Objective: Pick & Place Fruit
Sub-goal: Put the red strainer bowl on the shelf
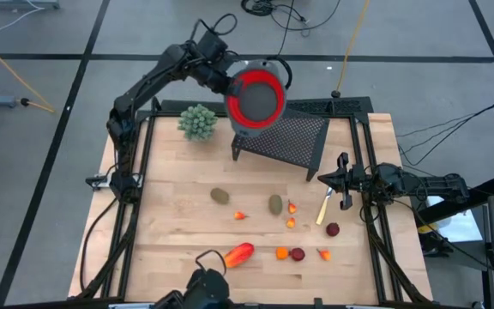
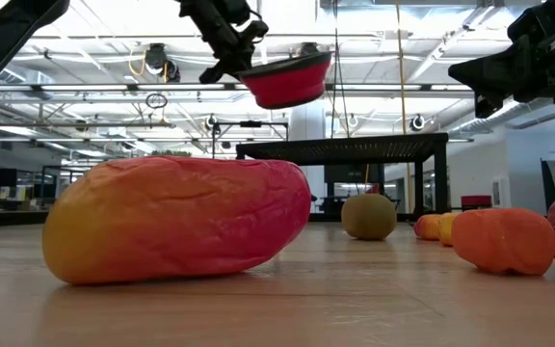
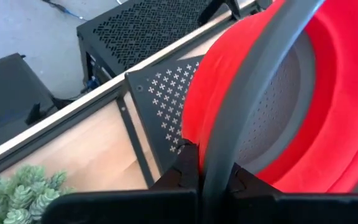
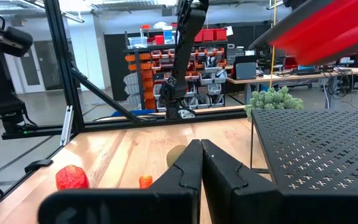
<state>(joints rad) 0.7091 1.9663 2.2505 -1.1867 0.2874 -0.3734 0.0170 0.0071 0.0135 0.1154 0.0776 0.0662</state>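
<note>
Above the perforated stand [image 1: 283, 137], left jaws [image 3: 211, 177] clamped on red bowl [image 1: 256, 96], contents hidden; right jaws [image 4: 201, 163] seemingly together.

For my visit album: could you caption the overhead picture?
Left tool lifts a red bowl above the black rack; toy fruit waits below.

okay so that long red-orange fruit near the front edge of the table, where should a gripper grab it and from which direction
Probably from straight above, closing across the narrow middle of the long red-orange fruit. It lies flat on its side, slanted across the table, so the fingers should turn crosswise to its length. Nothing sits close beside it, and its rounded ends would likely slip.
</note>
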